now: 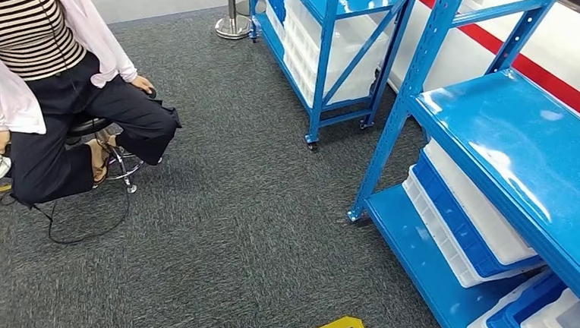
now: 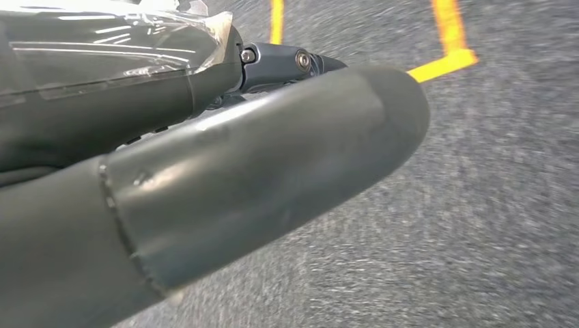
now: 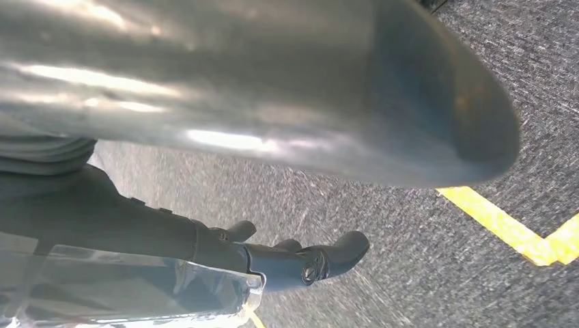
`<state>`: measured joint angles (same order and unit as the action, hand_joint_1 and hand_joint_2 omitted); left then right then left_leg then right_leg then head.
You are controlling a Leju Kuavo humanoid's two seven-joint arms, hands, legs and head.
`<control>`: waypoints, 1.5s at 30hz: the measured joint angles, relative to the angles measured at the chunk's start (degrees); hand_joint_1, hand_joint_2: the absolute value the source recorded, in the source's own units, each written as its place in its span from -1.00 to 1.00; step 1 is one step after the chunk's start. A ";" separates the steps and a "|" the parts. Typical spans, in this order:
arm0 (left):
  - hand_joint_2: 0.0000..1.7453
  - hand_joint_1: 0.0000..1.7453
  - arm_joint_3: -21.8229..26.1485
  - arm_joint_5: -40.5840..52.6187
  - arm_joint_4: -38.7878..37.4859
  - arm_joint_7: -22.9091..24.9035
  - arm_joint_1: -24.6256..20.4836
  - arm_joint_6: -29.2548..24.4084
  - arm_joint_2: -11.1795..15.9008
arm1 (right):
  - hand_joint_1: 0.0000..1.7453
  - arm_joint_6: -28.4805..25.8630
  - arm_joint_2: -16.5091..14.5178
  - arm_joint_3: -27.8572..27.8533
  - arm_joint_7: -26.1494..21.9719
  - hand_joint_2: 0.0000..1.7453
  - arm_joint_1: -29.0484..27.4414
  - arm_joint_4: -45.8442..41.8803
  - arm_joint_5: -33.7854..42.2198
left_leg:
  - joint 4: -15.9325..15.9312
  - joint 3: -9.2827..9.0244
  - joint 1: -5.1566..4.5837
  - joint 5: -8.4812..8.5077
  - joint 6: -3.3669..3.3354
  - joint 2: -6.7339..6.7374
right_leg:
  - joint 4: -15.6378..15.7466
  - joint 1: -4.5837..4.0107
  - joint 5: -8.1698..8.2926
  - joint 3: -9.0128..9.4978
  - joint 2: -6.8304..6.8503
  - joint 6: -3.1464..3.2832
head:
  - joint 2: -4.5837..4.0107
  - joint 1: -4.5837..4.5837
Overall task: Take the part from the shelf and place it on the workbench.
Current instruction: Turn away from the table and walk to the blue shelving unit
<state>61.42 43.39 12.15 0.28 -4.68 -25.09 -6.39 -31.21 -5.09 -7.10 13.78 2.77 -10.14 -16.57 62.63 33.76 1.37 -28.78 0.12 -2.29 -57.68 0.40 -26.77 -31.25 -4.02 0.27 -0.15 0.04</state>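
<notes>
Presently both arms hang at my sides, which is why each wrist camera looks down on grey carpet and yellow floor tape (image 3: 505,222) rather than on any work. My left hand (image 2: 205,157) holds nothing that I can see; its thick thumb crosses the frame with darker fingers (image 2: 287,65) behind it, but whether they are spread or curled I cannot tell. My right hand (image 3: 273,205) also carries nothing visible; its dark fingers (image 3: 321,260) extend loosely under the thumb, and their exact set I likewise cannot determine. From the head view, the near blue shelf (image 1: 516,140) stands to my right, its top level bare and glossy, with white and blue bins (image 1: 466,220) stacked on the lower levels. A second blue rack (image 1: 332,52) stands further off. I cannot identify the part on any visible level. A person (image 1: 49,81) sits on a stool at my left. I judge the task barely begun: approach to the shelf comes first.
</notes>
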 joint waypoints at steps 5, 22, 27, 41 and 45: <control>-1.00 -1.00 0.01 -0.13 0.00 0.01 -0.21 -0.10 -0.06 | -1.00 0.02 -0.01 0.00 0.01 -1.00 -0.12 0.00 -0.14 | -4.50 -1.79 -0.48 1.48 -1.63 0.12 | -0.36 -0.18 -0.17 -1.27 -1.25 -1.63 | 0.00 -0.05; -1.00 -1.00 0.19 0.16 0.02 -0.07 -0.29 -0.30 -0.16 | -1.00 0.33 -0.04 -0.07 0.28 -1.00 0.06 0.00 -0.45 | -1.65 -1.72 -0.53 -1.52 -0.02 5.10 | 0.65 0.63 -0.34 0.38 4.97 -0.52 | 0.00 -0.13; -1.00 -1.00 0.22 0.56 0.01 -0.16 0.00 -0.20 -0.02 | -1.00 0.35 -0.03 -0.30 0.30 -1.00 -0.02 0.00 -0.23 | 11.34 4.77 -0.22 -6.28 0.50 2.22 | 0.58 0.46 -0.21 0.62 2.32 0.00 | 0.00 -0.08; -1.00 -1.00 0.23 1.31 0.02 -0.62 -0.11 -0.07 0.09 | -1.00 0.19 -0.22 -0.71 0.30 -1.00 -0.20 0.00 -0.05 | -4.47 -1.42 -0.23 1.74 -1.88 2.38 | -9.45 0.35 -4.86 -5.38 1.80 -1.70 | 0.00 -0.30; -1.00 -1.00 0.21 1.40 0.02 -0.68 -0.04 -0.01 0.10 | -1.00 0.15 -0.21 -0.90 0.30 -1.00 -0.38 0.00 -0.04 | -4.62 -1.44 -0.33 1.82 -2.20 5.28 | -10.70 0.55 -5.18 -5.44 4.16 -2.95 | 0.00 -0.45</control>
<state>61.64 44.79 12.17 -0.40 -4.72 -25.10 -6.29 -31.06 -5.29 -8.00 14.08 2.40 -10.14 -16.61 58.01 32.32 1.04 -26.96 -2.08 2.99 -68.38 0.95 -31.95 -36.69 0.14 -2.68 -0.15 -0.41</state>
